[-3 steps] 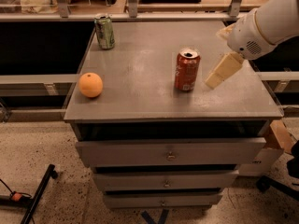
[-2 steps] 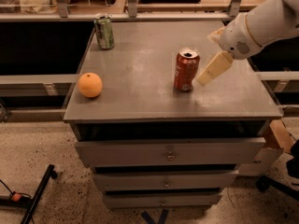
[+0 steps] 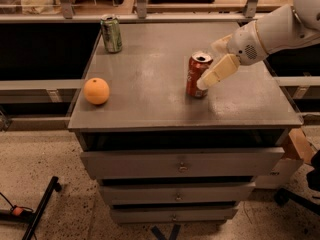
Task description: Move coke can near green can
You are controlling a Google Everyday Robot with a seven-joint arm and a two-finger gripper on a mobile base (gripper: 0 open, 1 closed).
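Note:
The coke can (image 3: 196, 76), red with white lettering and a silver top, stands upright on the grey cabinet top (image 3: 150, 89), right of centre. The green can (image 3: 111, 33) stands upright at the far left corner. My gripper (image 3: 209, 64) comes in from the right and is open at the coke can's right side. One pale finger (image 3: 218, 72) lies across the can's front right, with its tip at the can's lower edge. The other finger (image 3: 220, 43) shows behind the can. The can stands on the surface.
A round orange (image 3: 96, 91) sits near the front left edge of the top. The cabinet has several drawers (image 3: 180, 164) below. A cardboard box (image 3: 295, 151) stands by its right side. A railing runs behind the top.
My gripper has moved left and closed in on the coke can, from beside it to reaching around its right side. The cans and the orange have not moved.

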